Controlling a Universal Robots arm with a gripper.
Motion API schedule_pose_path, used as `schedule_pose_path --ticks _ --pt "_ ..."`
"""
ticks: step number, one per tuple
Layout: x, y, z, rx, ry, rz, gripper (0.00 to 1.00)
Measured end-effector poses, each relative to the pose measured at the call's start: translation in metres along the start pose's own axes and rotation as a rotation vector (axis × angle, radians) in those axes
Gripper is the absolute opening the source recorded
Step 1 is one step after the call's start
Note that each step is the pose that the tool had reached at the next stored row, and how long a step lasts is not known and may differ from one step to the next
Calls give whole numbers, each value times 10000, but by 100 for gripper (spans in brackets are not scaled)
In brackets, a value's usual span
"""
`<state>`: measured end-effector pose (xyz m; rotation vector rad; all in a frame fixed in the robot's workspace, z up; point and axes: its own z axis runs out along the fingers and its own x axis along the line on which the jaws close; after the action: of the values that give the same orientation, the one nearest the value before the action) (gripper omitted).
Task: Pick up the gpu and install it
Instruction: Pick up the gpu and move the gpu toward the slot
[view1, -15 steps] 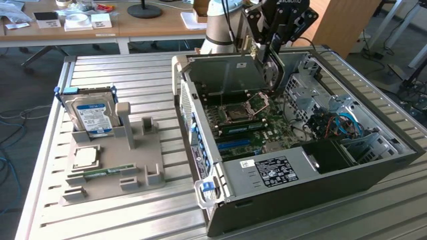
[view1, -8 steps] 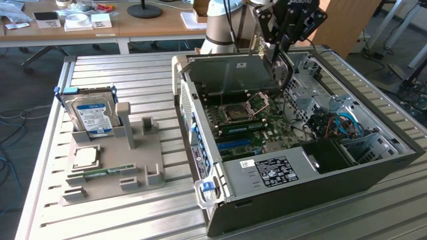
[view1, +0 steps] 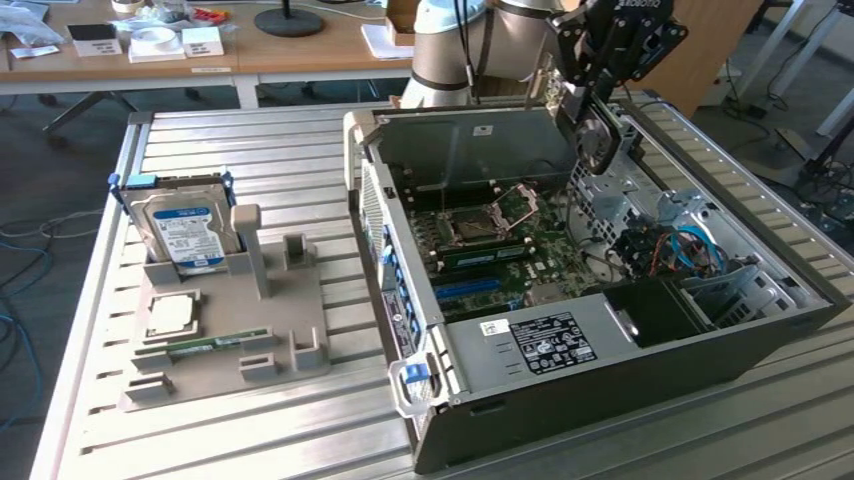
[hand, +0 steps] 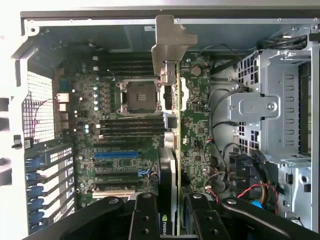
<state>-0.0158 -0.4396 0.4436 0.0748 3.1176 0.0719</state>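
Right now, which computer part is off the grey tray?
The thin gpu card with silver bracket, in the end effector; the blue-labelled hard drive and green memory stick sit there.

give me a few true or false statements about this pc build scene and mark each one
1. The gripper is shut on the gpu. True.
2. The gpu is seated in its slot. False: it is held over the motherboard, not seated.
3. The hard drive stands upright in the grey holder. True.
4. The computer case is closed. False: its side is open.
5. A cooler covers the cpu socket. False: the socket is bare.
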Motion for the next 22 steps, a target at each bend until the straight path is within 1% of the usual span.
schedule_pose_path --ticks 8,19,22 --pt "-24 2 1 0 0 1 27" --pt "-26 3 1 0 0 1 27" --pt "-45 3 1 -1 0 0 27"
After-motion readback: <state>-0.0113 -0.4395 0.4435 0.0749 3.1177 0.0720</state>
